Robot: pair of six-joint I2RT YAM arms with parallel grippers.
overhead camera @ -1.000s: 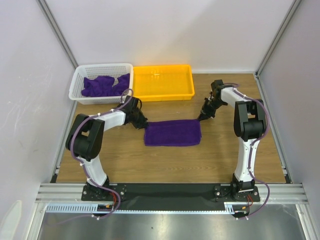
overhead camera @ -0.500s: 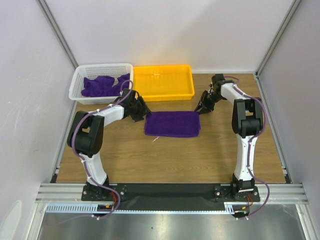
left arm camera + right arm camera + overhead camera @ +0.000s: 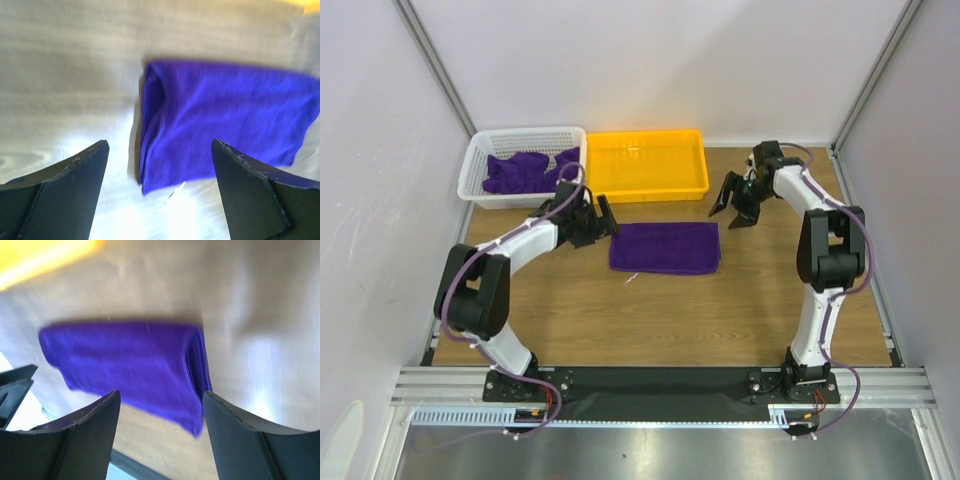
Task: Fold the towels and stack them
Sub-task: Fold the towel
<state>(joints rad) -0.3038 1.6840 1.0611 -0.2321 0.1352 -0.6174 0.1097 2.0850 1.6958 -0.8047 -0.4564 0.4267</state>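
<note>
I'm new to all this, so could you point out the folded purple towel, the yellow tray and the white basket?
Folded deep purple terry towel (image 3: 665, 247): top external view, middle of its upper face.
Yellow plastic tray (image 3: 645, 162): top external view, bare floor.
White plastic mesh basket (image 3: 530, 141): top external view, far wall.

Folded towel (image 3: 665, 247), on the worktop (image 3: 670, 320) near the tray (image 3: 646, 191): plain deep purple.
Heaped towels (image 3: 525, 170): same purple.
Basket (image 3: 470, 172): white, open lattice.
Tray: solid yellow.
Worktop: brown wood grain.
Left gripper (image 3: 605, 218), right gripper (image 3: 732, 207): black.
</note>
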